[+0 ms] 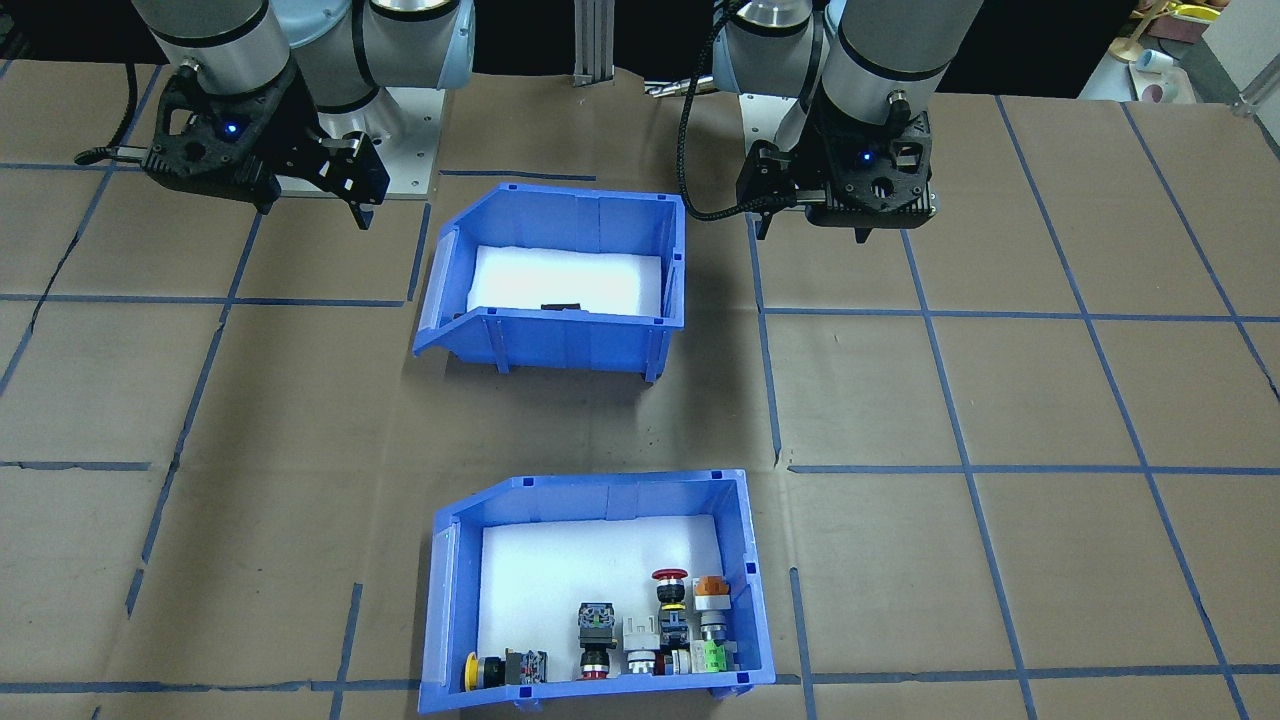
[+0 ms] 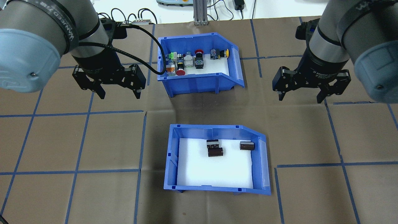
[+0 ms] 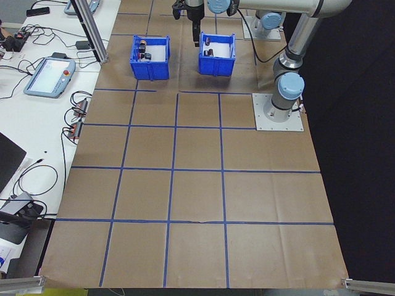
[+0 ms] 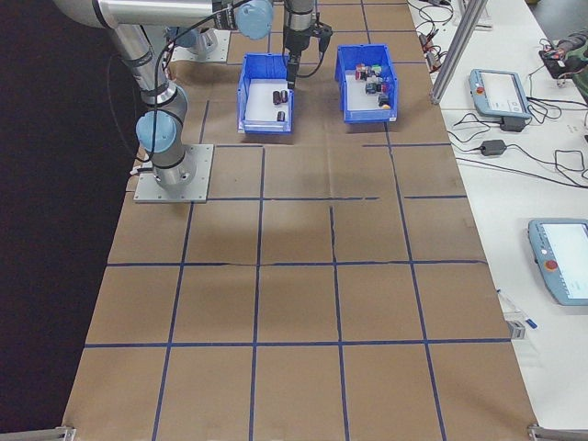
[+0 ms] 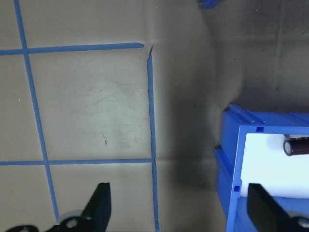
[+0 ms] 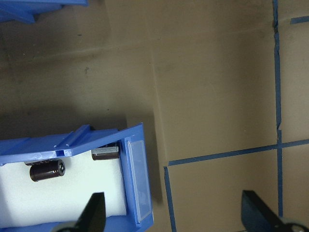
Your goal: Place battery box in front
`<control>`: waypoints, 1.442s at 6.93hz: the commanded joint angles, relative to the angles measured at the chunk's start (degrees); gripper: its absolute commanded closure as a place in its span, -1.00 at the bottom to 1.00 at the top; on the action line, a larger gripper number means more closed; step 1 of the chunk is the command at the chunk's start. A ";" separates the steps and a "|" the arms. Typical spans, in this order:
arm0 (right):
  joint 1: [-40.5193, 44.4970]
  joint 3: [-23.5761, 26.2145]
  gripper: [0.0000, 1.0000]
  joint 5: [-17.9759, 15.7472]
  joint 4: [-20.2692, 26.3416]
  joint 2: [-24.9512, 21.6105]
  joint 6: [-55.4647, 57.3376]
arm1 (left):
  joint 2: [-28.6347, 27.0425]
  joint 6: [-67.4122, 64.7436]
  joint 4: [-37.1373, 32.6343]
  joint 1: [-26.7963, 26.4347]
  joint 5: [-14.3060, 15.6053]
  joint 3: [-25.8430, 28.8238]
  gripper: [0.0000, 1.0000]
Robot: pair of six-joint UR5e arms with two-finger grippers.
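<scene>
The battery box (image 2: 217, 161) lies between both spread grippers, left gripper (image 2: 117, 92) and right gripper (image 2: 301, 95), nearer the robot than either.

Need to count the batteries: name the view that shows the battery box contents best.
Overhead exterior: it looks straight into the battery box, showing three dark cylinders on white foam. Front-facing's near wall hides most; wrist views catch only corners; side views show it tiny.

No readable text, labels or numbers except the white lettering on the robot arms
</scene>
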 commanded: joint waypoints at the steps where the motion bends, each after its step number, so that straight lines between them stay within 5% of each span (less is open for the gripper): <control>1: 0.17 -0.38 -1.00 -0.12 0.02 0.09 -0.42 | 0.24 0.26 -0.09 -0.04 -0.08 -0.21 -0.98; 5: 0.17 -0.65 -1.00 -0.29 -0.33 0.18 -0.86 | -0.19 -2.87 0.69 -0.04 0.71 0.57 -0.98; 8: 0.17 -5.90 -1.00 -0.12 -0.16 6.13 -5.40 | 1.38 -21.64 1.31 -0.21 -0.34 -0.83 -0.90; 10: 0.26 -11.17 -1.00 -0.29 -0.07 11.06 -8.05 | 1.65 -32.54 1.23 -0.56 -5.85 -1.70 -0.90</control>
